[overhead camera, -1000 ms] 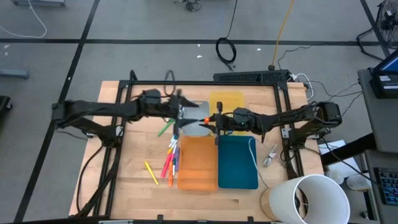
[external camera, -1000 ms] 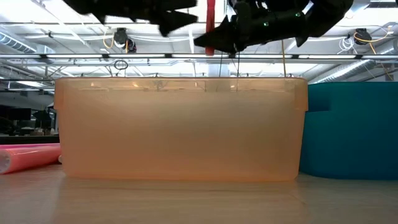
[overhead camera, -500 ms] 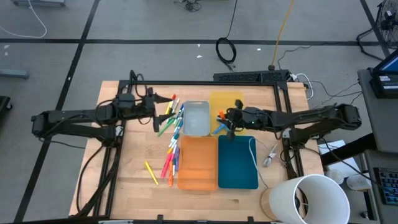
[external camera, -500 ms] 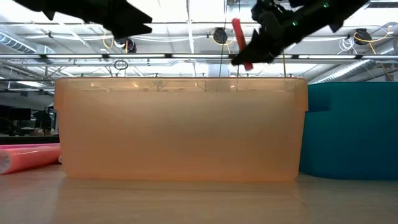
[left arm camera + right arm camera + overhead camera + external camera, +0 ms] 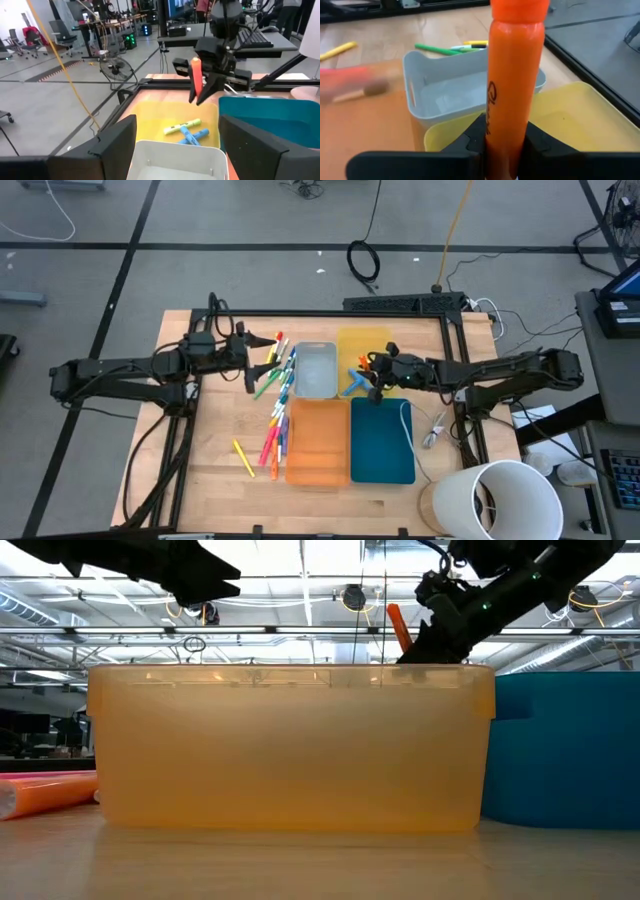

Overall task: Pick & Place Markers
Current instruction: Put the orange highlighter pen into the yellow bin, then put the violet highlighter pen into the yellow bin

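Orange marker clamped upright in R gripper over yellow tray; L gripper jaws apart.

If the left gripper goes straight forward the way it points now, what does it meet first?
Probably the right gripper and its held marker, ahead of the open left gripper; below it lies the yellow tray. Depth is uncertain.

Held marker: orange (dark script along its barrel)
Trays: pale grey, yellow, translucent orange, teal
Loose markers: pink, orange, yellow, green, blue
Table: light wood
Arms: black
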Robot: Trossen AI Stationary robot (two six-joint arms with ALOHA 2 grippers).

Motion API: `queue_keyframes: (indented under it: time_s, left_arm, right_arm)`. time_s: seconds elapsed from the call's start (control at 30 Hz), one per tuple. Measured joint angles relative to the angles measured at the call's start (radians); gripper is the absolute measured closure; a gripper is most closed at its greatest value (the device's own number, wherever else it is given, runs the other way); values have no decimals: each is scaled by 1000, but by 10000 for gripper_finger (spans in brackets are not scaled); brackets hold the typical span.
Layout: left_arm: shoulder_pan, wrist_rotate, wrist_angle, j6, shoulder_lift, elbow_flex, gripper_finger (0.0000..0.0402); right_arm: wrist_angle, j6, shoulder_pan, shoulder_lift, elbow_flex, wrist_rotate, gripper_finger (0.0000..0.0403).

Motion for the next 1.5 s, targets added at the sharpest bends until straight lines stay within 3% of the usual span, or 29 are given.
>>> queue_keyframes:
  time_s: [0.97, 1.5]
  left_arm:
    - [0, 1, 3, -7, 0, 0, 121]
    - [0, 2, 3, -7, 0, 0, 121]
  right_arm:
    - [-5, 50, -7, 0, 0, 54, 331]
    - [0, 50, -26, 0, 0, 133, 197]
